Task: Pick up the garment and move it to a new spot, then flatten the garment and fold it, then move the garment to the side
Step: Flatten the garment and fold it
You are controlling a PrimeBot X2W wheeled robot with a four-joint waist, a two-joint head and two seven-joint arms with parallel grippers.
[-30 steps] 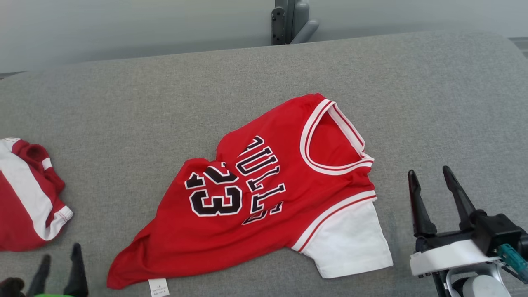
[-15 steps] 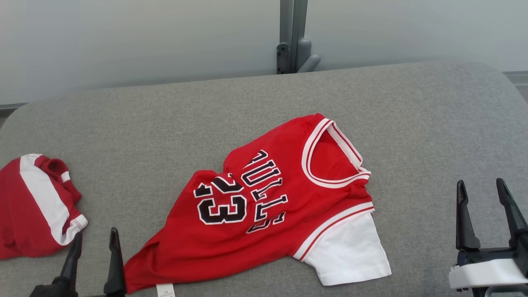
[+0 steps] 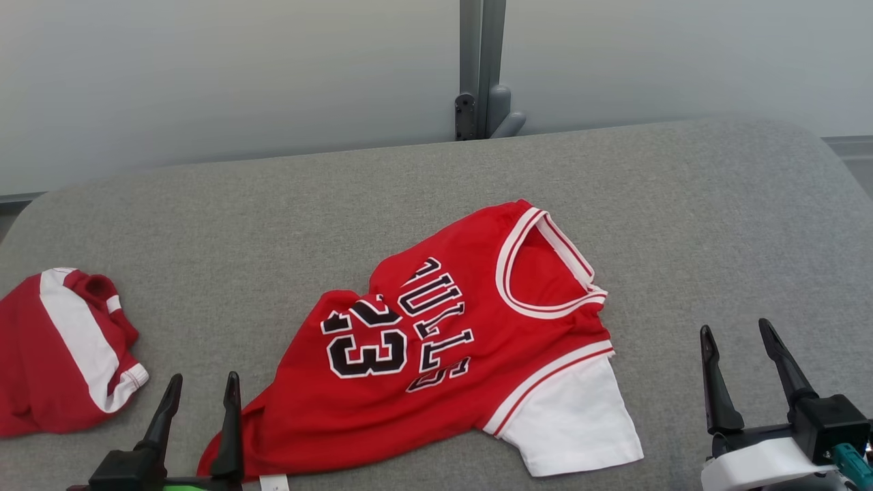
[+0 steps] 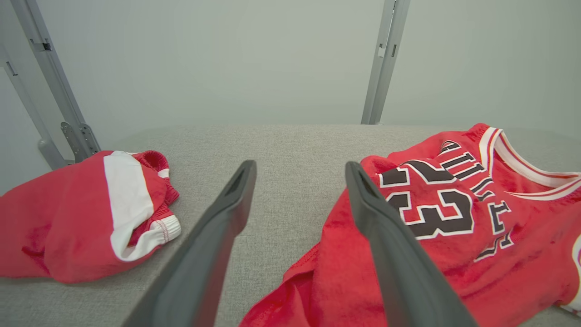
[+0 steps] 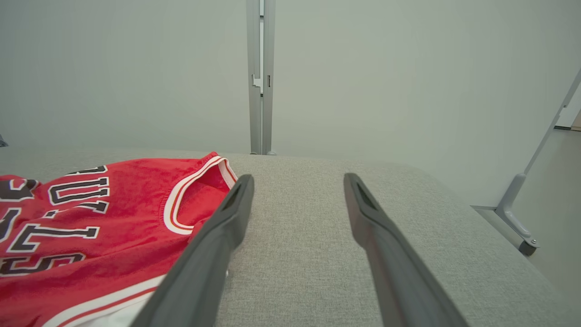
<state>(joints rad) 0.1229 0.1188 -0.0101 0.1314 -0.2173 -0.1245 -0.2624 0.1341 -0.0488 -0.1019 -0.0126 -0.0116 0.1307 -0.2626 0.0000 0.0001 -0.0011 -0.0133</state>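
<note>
The garment is a red jersey with black lettering, the number 23 and a white sleeve. It lies rumpled and slanted in the middle of the grey padded surface. My left gripper stands open at the lower left, its right finger just beside the jersey's hem corner with nothing between the fingers. The left wrist view shows the left gripper open over bare pad, with the jersey to its right. My right gripper is open to the right of the white sleeve, apart from it. In the right wrist view, the right gripper is open beside the jersey's collar.
A second red-and-white garment lies bunched at the pad's left edge, also seen as a red-and-white heap in the left wrist view. A grey metal post rises behind the pad against a pale wall. The pad's rounded right end drops off beyond the right gripper.
The head camera has tilted, sliding the whole picture down. My left gripper has come up and rightward to the jersey's hem corner. The right gripper swung out right, then back. The jersey lies as before.
</note>
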